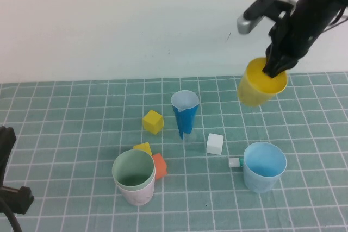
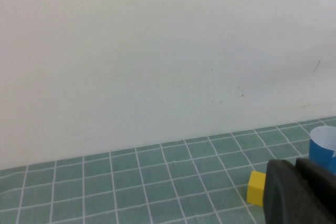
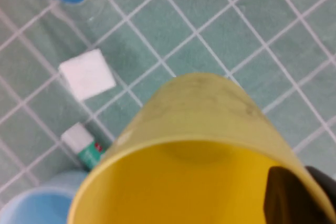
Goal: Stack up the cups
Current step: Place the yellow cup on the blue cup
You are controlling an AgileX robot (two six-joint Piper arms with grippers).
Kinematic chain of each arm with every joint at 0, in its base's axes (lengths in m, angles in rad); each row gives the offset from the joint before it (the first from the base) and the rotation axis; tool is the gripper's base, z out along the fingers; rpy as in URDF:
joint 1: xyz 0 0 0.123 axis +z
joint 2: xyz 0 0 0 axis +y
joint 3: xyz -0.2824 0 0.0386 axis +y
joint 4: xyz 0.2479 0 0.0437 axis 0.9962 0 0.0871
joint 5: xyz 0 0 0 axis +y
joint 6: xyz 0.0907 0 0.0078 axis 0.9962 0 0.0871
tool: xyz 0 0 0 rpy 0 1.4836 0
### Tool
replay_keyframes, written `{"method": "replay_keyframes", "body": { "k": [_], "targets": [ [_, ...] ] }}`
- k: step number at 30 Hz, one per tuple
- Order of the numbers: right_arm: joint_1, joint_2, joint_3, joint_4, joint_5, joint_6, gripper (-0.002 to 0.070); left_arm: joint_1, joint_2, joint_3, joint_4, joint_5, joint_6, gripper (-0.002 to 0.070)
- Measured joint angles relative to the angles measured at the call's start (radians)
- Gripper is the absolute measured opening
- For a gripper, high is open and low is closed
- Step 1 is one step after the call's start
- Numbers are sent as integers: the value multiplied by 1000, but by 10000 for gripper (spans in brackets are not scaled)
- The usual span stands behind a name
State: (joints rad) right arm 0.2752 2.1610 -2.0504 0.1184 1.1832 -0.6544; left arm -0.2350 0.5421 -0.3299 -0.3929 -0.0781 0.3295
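1. The right gripper (image 1: 275,68) pinches the yellow cup (image 1: 256,88) by its rim, tilted in the air above the table's (image 1: 65,107) far right.
2. The cup looks light, thin-walled, easily squashed; the rim hold suits it.
3. The left gripper (image 1: 11,188), closed and empty, sits at the near left.

Bright, even, diffuse light; only faint soft shadows under objects on the table (image 1: 65,107). Right wrist view blurry up close on the yellow cup (image 3: 199,145). No glare.
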Motion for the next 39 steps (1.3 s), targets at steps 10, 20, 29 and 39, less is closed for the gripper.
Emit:
{"method": "replay_keyframes", "body": {
  "k": [10,20,29,39],
  "targets": [
    [7,-225,200,17,44,-25,19,0,0,0,0,0,0,0],
    [7,-506,792,126,-322,-114,18,0,0,0,0,0,0,-1],
    [8,-478,864,182,-449,-176,18,0,0,0,0,0,0,-1],
    [8,-384,864,119,-488,-178,18,0,0,0,0,43,0,-1]
  ]
}}
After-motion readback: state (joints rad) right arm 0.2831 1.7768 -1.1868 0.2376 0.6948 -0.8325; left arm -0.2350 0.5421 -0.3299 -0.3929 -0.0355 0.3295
